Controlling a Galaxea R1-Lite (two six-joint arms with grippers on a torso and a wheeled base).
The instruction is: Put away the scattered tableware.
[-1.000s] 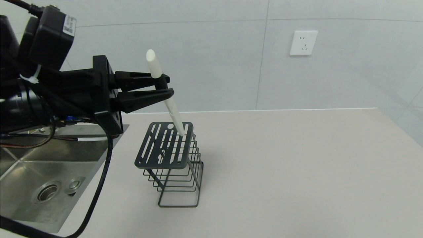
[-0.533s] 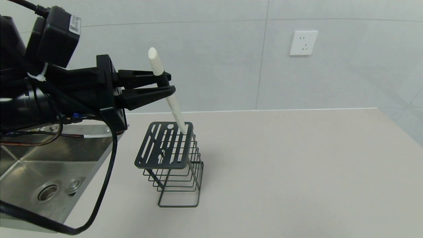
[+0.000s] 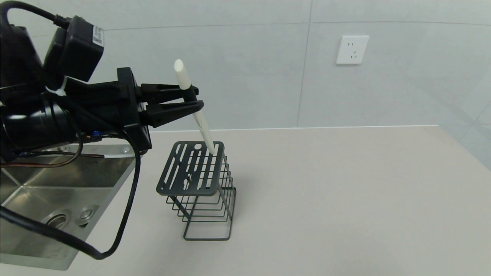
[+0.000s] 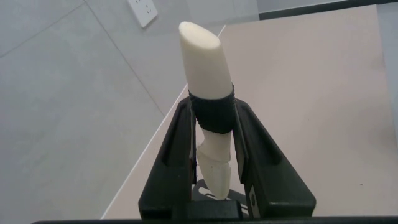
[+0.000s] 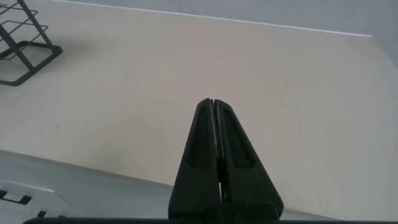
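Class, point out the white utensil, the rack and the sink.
white utensil [image 3: 183,78], head view, upper shaft.
rack [image 3: 188,192], head view, front edge of top plate.
sink [image 3: 27,191], head view, bare basin wall.

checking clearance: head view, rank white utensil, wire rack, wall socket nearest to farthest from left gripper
1. white utensil, held between the left gripper's fingers
2. wire rack, just below it
3. wall socket, far off to the right

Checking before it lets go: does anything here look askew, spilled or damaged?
The white stick held in the left pincer is tilted, not upright, with its lower tip at the slotted top of the wire rack. Whether it sits in a slot is unclear. The rack stands upright on the counter. Nothing looks spilled or damaged.
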